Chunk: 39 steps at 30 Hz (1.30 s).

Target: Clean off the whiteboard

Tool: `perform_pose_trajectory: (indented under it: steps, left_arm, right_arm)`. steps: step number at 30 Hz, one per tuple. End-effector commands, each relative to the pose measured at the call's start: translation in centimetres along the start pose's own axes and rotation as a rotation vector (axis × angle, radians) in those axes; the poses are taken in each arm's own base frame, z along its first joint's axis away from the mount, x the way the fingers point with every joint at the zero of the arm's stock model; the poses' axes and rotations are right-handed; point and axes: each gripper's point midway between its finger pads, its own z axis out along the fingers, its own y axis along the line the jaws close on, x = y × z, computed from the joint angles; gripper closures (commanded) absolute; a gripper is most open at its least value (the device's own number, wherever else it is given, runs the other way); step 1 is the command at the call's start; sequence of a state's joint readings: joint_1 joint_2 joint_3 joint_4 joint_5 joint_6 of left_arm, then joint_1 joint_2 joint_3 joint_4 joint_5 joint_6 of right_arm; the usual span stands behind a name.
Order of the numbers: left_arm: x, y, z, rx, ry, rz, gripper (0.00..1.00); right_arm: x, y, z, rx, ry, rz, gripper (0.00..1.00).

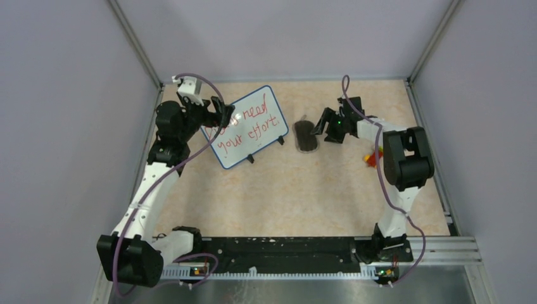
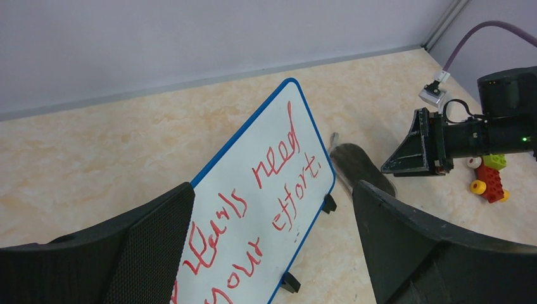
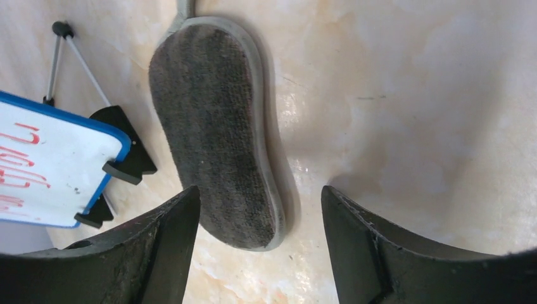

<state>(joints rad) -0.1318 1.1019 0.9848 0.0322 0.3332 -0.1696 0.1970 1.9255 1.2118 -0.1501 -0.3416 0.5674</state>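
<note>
From above, the whiteboard stands on the tabletop at the far left, turned at an angle, with red handwriting across it. The left hand sits at the board's left edge. The right hand hangs just right of a dark grey eraser pad, which lies beside the board's right corner. Small toy bricks lie further right.

In the left wrist view, that hand's fingers are spread wide and grip nothing. The leaning board rises between them; whether either finger touches it, I cannot tell.

In the right wrist view, its fingers are also wide apart and empty, with the near end of the pad lying flat between them. The board's blue-rimmed corner and a black foot show at left.
</note>
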Motion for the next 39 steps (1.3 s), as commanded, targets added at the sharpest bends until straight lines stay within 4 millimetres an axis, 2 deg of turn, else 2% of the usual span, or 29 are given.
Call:
perform_pose_trajectory:
  steps: [1, 4, 8, 13, 18, 22, 26, 29, 31, 36, 39]
  left_arm:
    - [-1.5, -0.9, -0.4, 0.035, -0.061, 0.032, 0.01]
    - [-1.5, -1.0, -0.4, 0.040, -0.063, 0.033, 0.01]
    - [-1.5, -1.0, -0.4, 0.044, -0.063, 0.032, 0.01]
    - [-1.7, -1.1, -0.6, 0.042, -0.071, 0.035, 0.01]
    - [-1.8, -1.1, -0.7, 0.039, -0.073, 0.037, 0.01]
    - [-1.8, -1.1, -0.8, 0.039, -0.074, 0.039, 0.01]
    - [-1.9, -1.1, -0.8, 0.038, -0.078, 0.040, 0.01]
    - [-1.9, -1.1, -0.9, 0.039, -0.079, 0.040, 0.01]
    - [-2.0, -1.1, -1.0, 0.037, -0.083, 0.041, 0.01]
    - [-2.5, -1.4, -1.4, 0.040, -0.098, 0.045, 0.01]
    - [-2.9, -1.4, -1.6, 0.038, -0.108, 0.049, 0.01]
  right_arm:
    - [-0.5, 0.7, 0.9, -0.073, 0.038, -0.079, 0.31]
    - [-0.3, 0.4, 1.2, -0.060, 0.040, -0.107, 0.31]
    - [-0.2, -0.4, 1.5, 0.056, 0.012, -0.154, 0.34]
    - [0.6, -1.6, 2.2, 0.305, 0.006, -0.287, 0.40]
    - [1.4, -1.8, 2.8, 0.380, 0.021, -0.346, 0.57]
    - [2.0, -1.0, 2.7, 0.341, 0.012, -0.361, 0.77]
    - [1.3, 0.5, 0.8, 0.296, -0.053, -0.352, 0.99]
    - [1.6, 1.0, -0.8, 0.282, -0.078, -0.347, 1.00]
    - [1.9, 0.4, -2.1, 0.329, -0.077, -0.350, 1.00]
    - [2.5, -3.4, -7.0, 0.722, -0.139, -0.460, 1.00]
    - [3.7, -4.2, -10.1, 0.956, -0.167, -0.600, 1.00]
